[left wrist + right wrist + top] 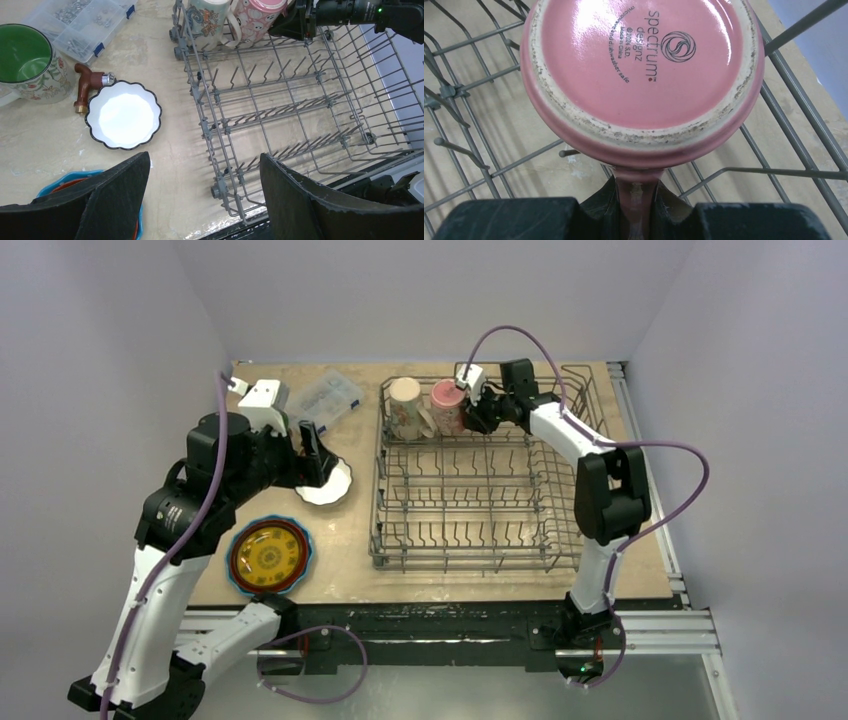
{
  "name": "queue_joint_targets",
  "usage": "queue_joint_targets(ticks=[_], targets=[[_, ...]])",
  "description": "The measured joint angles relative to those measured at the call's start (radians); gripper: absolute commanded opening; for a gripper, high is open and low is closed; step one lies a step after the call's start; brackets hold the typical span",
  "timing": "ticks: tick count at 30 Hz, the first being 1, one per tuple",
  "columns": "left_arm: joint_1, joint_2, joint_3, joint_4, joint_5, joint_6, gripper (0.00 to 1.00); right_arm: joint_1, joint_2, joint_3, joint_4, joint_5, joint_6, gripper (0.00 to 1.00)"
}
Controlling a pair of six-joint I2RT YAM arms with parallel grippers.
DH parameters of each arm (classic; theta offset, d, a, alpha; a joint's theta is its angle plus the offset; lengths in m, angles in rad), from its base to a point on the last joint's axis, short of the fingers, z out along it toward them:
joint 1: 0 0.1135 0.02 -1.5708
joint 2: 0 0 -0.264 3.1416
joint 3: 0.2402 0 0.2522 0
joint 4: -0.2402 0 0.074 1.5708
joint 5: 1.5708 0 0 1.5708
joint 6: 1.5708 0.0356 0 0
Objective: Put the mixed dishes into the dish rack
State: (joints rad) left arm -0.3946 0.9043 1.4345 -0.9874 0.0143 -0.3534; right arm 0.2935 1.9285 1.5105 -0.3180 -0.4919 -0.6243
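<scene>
The pink mug (644,75), handle pinched by the right gripper (636,200), is being seated inverted in the rack (462,540); release is called for next. The left gripper (205,195) is spread.

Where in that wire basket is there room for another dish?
The grey wire dish rack is bare across its middle and near rows. Its far left corner is crowded: an upturned cream mug, a pink mug, and the right gripper clamped on that mug's handle.

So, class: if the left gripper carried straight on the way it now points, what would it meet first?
Probably the dish rack at its left rim, or the table just beside it. The left gripper is open, and depth is unclear.
</scene>
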Motion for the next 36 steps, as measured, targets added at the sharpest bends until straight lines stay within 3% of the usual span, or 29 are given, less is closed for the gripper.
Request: queue_joint_targets(ticks=[3,7,10,16,28,33,36], targets=[[0.0,0.006,0.0,0.001,0.0,-0.004,0.8,0.01,0.0,-0.004,0.029,0.006,0.04,0.0],[0.0,0.011,0.0,0.003,0.0,-0.01,0.8,0.027,0.016,-0.007,0.101,0.054,0.129,0.1],[0.0,0.017,0.0,0.005,0.002,-0.014,0.8,0.033,0.041,-0.007,0.14,0.083,0.197,0.29],[0.0,0.023,0.0,0.006,0.007,-0.03,0.8,0.033,0.061,-0.016,0.186,0.108,0.29,0.49],[0.0,-0.009,-0.027,0.013,0.008,-0.086,0.8,0.037,0.025,-0.031,0.222,0.101,0.383,0.56],[0.0,-0.011,-0.03,0.012,-0.009,-0.159,0.8,0.04,-0.056,-0.036,0.217,0.109,0.517,0.59],[0.0,0.0,-0.03,0.002,-0.026,-0.216,0.8,0.042,-0.106,-0.036,0.194,0.11,0.641,0.68]])
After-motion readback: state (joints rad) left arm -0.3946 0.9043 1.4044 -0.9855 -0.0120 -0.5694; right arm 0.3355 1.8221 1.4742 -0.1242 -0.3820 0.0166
